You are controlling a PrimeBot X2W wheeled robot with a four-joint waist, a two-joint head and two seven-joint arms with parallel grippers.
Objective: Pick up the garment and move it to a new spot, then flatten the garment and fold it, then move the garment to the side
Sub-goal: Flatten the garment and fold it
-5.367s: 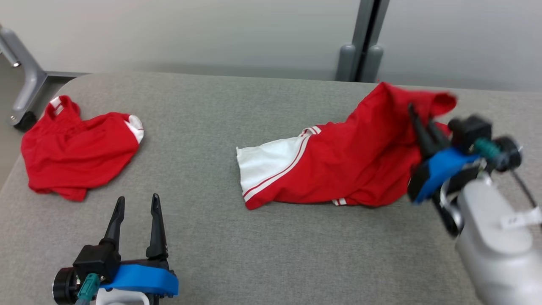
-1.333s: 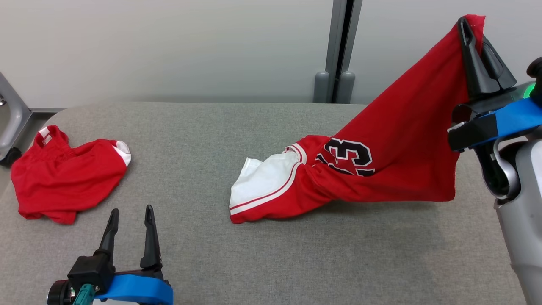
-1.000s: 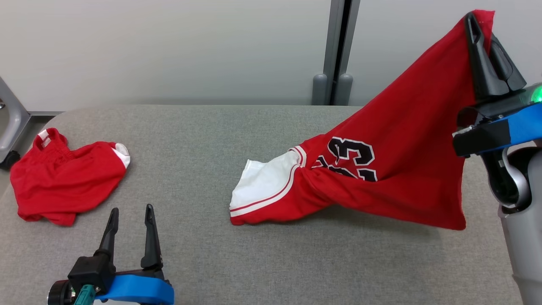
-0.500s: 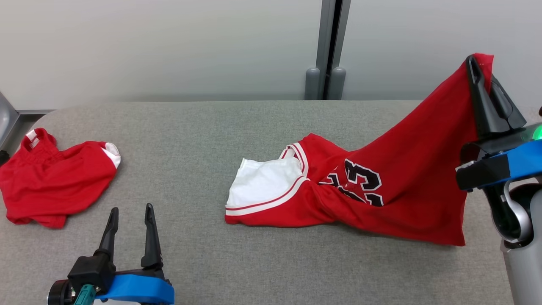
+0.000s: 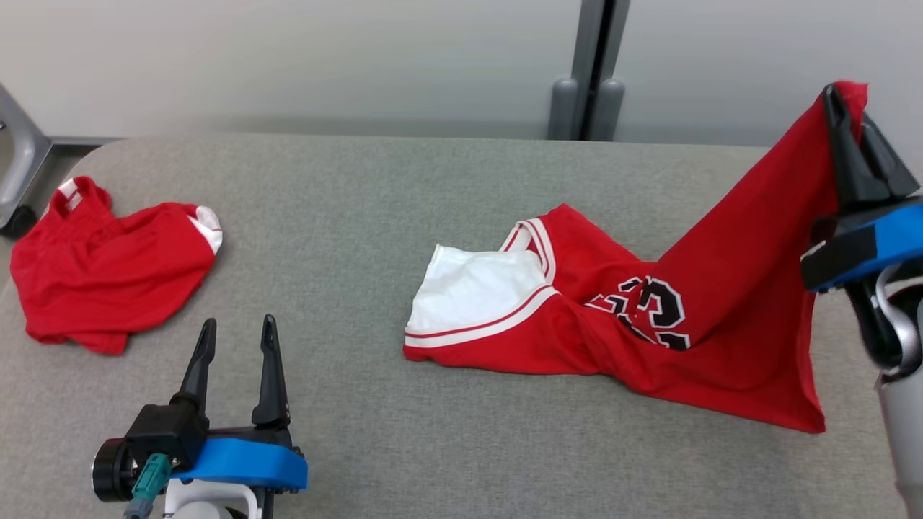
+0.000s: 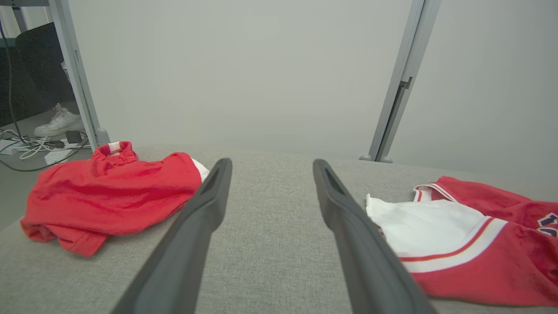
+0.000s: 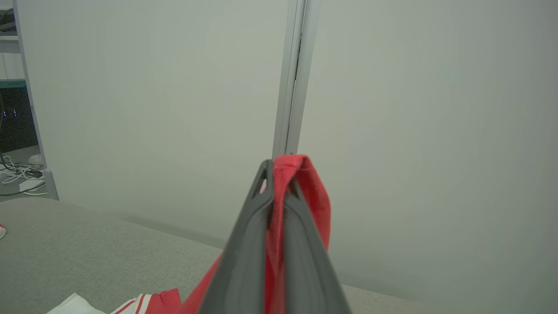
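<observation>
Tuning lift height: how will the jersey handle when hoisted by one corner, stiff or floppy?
Likely very floppy: the jersey hangs as a slack sheet from the shut right end effector, its other end bunched on the table. Probably light: one pinched corner carries the raised part. May twist when lifted: folds gather by the number.

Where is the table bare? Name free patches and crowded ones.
Free: the table strip between the red shorts and the jersey, and the front edge below the jersey. Crowded: the right side, where the jersey hangs from the shut right end effector.
</observation>
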